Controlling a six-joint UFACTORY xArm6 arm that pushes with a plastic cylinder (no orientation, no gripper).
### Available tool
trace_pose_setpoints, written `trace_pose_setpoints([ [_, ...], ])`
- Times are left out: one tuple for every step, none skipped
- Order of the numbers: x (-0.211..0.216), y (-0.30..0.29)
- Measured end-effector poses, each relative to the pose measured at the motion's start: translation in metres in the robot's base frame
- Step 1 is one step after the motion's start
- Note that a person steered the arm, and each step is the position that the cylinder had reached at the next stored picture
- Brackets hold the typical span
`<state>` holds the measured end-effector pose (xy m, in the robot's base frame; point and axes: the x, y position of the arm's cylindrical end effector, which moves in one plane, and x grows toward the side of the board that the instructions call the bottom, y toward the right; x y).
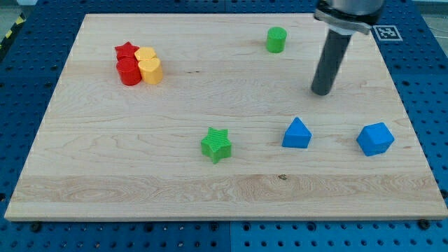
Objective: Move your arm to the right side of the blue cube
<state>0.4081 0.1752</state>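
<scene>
The blue cube point(375, 138) lies near the right edge of the wooden board point(140, 182). My tip point(322, 91) is the lower end of the dark rod, standing up and to the left of the blue cube, well apart from it. A blue triangular block point(297, 133) lies left of the cube, just below my tip.
A green star point(216, 145) lies near the middle bottom. A green cylinder point(276, 39) stands at the top. At the top left cluster a red star point(126, 51), a red cylinder point(129, 72), a yellow block point(145, 54) and a yellow heart point(150, 71).
</scene>
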Motion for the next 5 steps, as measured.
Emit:
trace_pose_setpoints([
  [0.0, 0.028],
  [0.014, 0.067],
  [0.042, 0.083],
  [0.071, 0.089],
  [0.087, 0.099],
])
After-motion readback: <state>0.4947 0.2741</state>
